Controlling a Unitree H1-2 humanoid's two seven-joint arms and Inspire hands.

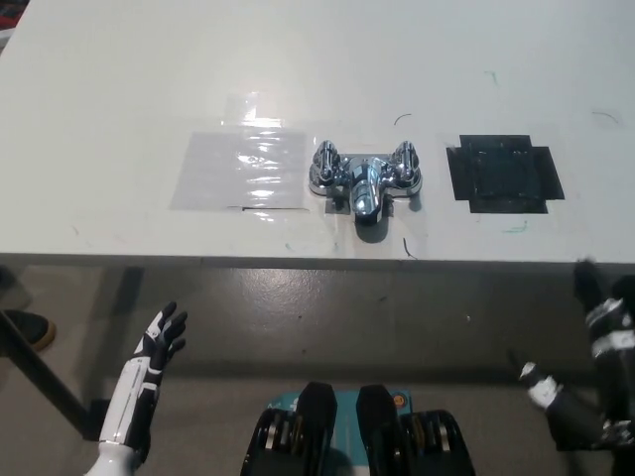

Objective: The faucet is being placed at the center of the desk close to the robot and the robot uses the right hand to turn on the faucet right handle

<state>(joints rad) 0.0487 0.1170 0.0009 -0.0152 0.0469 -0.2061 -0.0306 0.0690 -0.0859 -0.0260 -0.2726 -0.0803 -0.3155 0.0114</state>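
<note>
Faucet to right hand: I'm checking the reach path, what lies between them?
Head view: nothing but bare desk, its front edge, then floor. The black patch sits just off that line.

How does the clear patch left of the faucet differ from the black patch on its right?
The clear patch is see-through and shiny; the black patch is dark. The clear patch is wider than the black patch and lies nearer the faucet. Both lie flat on the desk.

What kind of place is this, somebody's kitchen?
Probably a lab or workshop, not a kitchen: the faucet stands on a white table with no sink, between a clear tape patch and a black tape patch. The left hand and right hand hang before it.
</note>
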